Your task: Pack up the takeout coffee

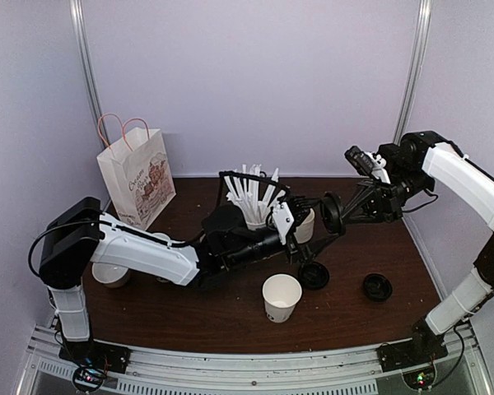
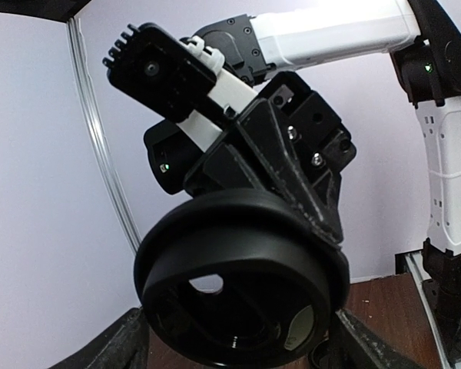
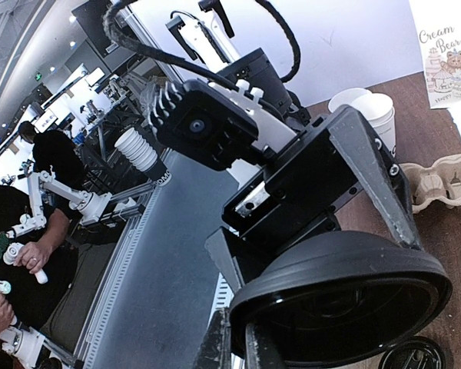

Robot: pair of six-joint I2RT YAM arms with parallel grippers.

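My right gripper [image 1: 342, 216] is shut on the rim of a round black lid [image 1: 331, 212] and holds it on edge above the table's middle. In the right wrist view its fingertips [image 3: 224, 350] pinch the lid [image 3: 346, 296]. My left gripper [image 1: 321, 234] is open, and the lid [image 2: 238, 284] hangs between its two spread fingers [image 2: 127, 346]; I cannot tell whether they touch it. An open white paper cup [image 1: 281, 296] stands lidless at the front centre. A second white cup [image 1: 305, 225] stands behind the left gripper, partly hidden. Two more black lids [image 1: 314, 275] [image 1: 377, 286] lie on the table.
A cup full of white sticks [image 1: 252, 202] stands at the back centre. A white paper bag with pink handles [image 1: 137, 177] stands at the back left. A pale cup or mug [image 1: 111, 273] sits by the left arm. A pulp cup carrier [image 3: 446, 181] shows in the right wrist view.
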